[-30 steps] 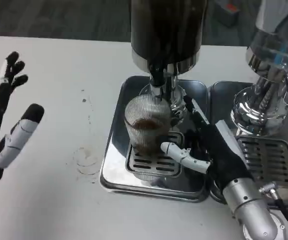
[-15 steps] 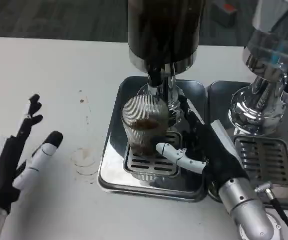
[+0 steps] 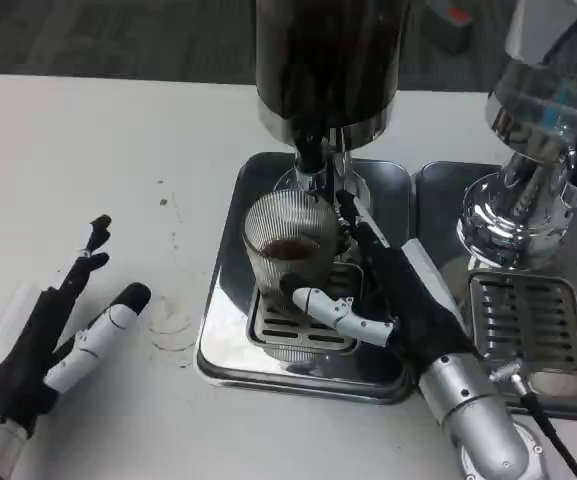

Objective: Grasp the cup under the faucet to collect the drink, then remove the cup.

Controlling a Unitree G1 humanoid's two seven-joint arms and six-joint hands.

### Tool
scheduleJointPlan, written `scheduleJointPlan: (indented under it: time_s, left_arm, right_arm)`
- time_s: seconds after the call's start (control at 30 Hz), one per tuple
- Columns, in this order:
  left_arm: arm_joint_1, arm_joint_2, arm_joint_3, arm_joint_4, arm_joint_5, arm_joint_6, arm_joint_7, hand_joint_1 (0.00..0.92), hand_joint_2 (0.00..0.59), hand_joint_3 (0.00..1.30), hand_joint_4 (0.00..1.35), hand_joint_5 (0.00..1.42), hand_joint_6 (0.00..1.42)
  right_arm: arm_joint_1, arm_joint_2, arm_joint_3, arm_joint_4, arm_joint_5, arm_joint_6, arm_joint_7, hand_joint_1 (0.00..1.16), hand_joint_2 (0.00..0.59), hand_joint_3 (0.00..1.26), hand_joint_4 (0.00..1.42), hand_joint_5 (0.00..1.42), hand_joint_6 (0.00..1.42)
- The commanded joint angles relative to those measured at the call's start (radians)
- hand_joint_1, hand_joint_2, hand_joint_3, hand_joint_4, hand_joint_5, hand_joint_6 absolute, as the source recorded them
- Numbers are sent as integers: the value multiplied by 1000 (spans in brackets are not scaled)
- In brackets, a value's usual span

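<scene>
At frame centre, the right hand (image 3: 388,300) is open around the ribbed cup (image 3: 288,250) beneath the faucet (image 3: 316,165); a second dispenser (image 3: 528,190) crowds its right. Lower left, the left hand (image 3: 53,335) hovers spread over the desk (image 3: 88,180).

Ribbed clear glass cup (image 3: 288,250), glossy metal tray (image 3: 230,330), matt white table (image 3: 88,180)

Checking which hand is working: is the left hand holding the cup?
No, the left hand hovers open over the table, apart from the cup, which the right hand is about to grip.
</scene>
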Motion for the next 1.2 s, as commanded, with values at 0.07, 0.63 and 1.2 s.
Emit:
scheduleJointPlan:
  time_s: [0.07, 0.63, 1.2]
  left_arm:
    - [-5, 19, -9, 12, 4, -21, 4, 0, 146, 52, 0, 103, 0]
    - [-4, 28, -13, 1, -9, -15, -18, 0, 146, 189, 0, 135, 0]
    - [11, 29, -10, -13, -7, -10, -14, 0, 146, 210, 0, 136, 0]
  right_arm:
    - [-28, 14, 11, 39, 2, -36, -6, 699, 208, 0, 0, 0, 0]
    - [-89, 51, 18, 155, 3, -59, -31, 761, 183, 0, 0, 0, 0]
    - [-106, 90, 13, 179, -8, -44, -88, 811, 180, 0, 0, 0, 105]
